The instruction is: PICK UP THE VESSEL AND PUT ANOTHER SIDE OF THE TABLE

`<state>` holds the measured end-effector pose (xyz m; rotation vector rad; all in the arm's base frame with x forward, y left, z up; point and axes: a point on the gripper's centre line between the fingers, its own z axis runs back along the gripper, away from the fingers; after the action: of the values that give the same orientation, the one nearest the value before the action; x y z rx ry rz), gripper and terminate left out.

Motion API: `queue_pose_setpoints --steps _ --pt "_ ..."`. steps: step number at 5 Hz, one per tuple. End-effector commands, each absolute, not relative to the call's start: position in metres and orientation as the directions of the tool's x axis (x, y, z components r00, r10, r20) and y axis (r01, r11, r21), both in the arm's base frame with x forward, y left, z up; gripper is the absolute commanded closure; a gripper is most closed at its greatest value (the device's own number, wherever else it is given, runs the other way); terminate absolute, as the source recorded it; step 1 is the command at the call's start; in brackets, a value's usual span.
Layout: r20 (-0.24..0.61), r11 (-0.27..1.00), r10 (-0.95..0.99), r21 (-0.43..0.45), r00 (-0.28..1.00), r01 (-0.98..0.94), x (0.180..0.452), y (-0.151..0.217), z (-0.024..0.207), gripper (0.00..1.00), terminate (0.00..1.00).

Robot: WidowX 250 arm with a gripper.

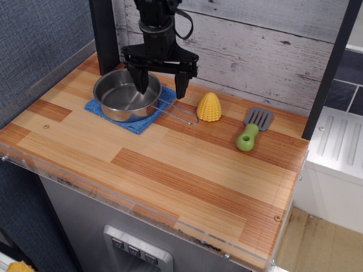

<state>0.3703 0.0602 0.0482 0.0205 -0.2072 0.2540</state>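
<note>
The vessel (122, 96), a round shiny steel pan with a thin wire loop handle (178, 113), sits on a blue cloth (136, 122) at the back left of the striped wood table (170, 164). My gripper (161, 89) hangs open above the pan's right rim. Its left finger is over the pan's inside and its right finger is over the cloth's back corner, outside the rim. It holds nothing.
A yellow corn toy (209, 106) stands just right of the handle. A grey spatula with a green handle (251, 129) lies further right. A dark post (104, 34) and a plank wall stand behind the pan. A clear plastic edge runs along the table's front.
</note>
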Motion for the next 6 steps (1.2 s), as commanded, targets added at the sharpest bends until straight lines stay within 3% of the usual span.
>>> queue_pose_setpoints --steps 1,2,3,5,6 --pt "0.225 0.966 0.248 0.012 0.942 -0.257 0.381 0.07 0.049 0.0 0.0" --pt "0.209 0.965 0.253 0.022 0.945 -0.263 0.379 0.073 0.043 0.0 0.0" --pt "0.202 0.967 0.246 0.019 0.948 -0.255 0.379 0.072 0.041 1.0 0.0" --pt "0.214 0.978 0.207 -0.006 0.955 -0.211 0.378 0.067 0.055 1.0 0.0" --pt "0.297 0.968 0.235 0.009 0.925 -0.249 0.368 0.068 0.088 1.0 0.0"
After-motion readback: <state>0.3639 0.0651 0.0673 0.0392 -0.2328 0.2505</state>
